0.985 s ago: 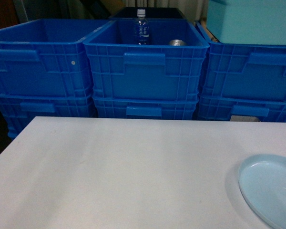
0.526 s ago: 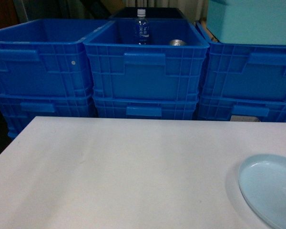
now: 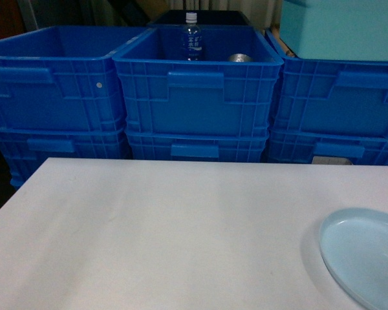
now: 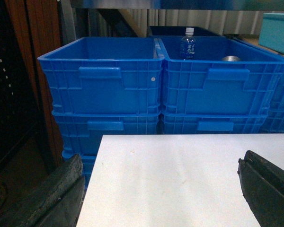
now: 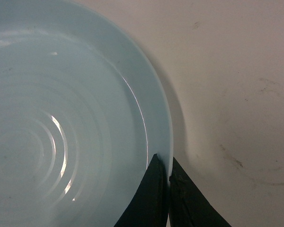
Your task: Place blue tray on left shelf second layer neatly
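**Pale blue tray pinched at the rim, bottom right of the desk**

Sky-blue and glossy, the blue tray [image 3: 365,258] sits at the near right corner of the white desk [image 3: 168,232] in the head view, partly cut off by the frame edge. It casts a soft shadow on its left side; I can't tell whether it rests flat or is tipped a bit.

Right wrist view is the good one: the right gripper [image 5: 166,182] has its two dark jaws clenched on the tray's raised rim, one finger inside the dish and one outside, with the rim sandwiched between them. You can see concentric rings and light glare on the inside of the dish, and some faint scuffs on the desk just beside it.

The left gripper [image 4: 161,189] is released, jaws spread wide apart at the bottom corners of its own view, with nothing between them but bare desk surface. It sits over the left edge of the desk.

Behind the desk is a wall of royal blue ribbed crates [image 3: 197,97], stacked two high and three across. The middle top crate holds a clear water bottle [image 3: 192,37] with a white cap and a blue label, standing upright, plus a silvery can top [image 3: 240,58] beside it. On the right stack there's a teal box [image 3: 343,29] resting on top. Brown wooden panel [image 4: 35,71] shows on the far left of the left wrist view.
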### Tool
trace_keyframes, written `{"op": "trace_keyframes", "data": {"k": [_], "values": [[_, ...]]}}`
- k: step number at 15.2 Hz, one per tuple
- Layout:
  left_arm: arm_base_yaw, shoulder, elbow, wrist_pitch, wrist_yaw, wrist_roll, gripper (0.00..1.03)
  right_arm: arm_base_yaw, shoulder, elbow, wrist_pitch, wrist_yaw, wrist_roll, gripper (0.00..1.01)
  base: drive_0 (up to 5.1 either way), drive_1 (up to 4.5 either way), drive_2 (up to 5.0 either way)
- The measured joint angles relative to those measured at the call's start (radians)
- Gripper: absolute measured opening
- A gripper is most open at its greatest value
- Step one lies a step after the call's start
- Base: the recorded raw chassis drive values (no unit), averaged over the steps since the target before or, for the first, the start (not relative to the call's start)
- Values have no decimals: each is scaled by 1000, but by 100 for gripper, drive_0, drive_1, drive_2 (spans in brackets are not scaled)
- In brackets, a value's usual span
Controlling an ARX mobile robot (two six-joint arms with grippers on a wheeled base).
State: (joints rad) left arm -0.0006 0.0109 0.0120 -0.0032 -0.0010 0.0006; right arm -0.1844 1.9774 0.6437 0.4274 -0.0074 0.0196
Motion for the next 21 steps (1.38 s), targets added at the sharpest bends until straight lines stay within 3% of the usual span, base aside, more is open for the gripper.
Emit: {"op": "trace_keyframes", "data": {"k": [5, 7, 12, 14, 18, 20, 21], "values": [[0, 0, 0, 0, 0, 0, 98, -8, 0, -27, 41, -14, 14, 2, 0, 0, 0], [0, 0, 0, 0, 0, 0, 98, 2, -106, -85, 83, -51, 13, 2, 0, 0, 0], [0, 0, 0, 0, 0, 0, 98, 8, -225, -98, 76, -99, 6, 2, 0, 0, 0], [0, 0, 0, 0, 0, 0, 98, 6, -293, -116, 75, -129, 5, 2, 0, 0, 0], [0, 0, 0, 0, 0, 0, 98, -3, -597, -193, 110, -239, -17, 2, 0, 0, 0], [0, 0, 0, 0, 0, 0, 98, -3, -764, -225, 69, -293, -16, 2, 0, 0, 0], [0, 0, 0, 0, 0, 0, 98, 16, -832, -236, 52, -293, -18, 2, 0, 0, 0]]}}
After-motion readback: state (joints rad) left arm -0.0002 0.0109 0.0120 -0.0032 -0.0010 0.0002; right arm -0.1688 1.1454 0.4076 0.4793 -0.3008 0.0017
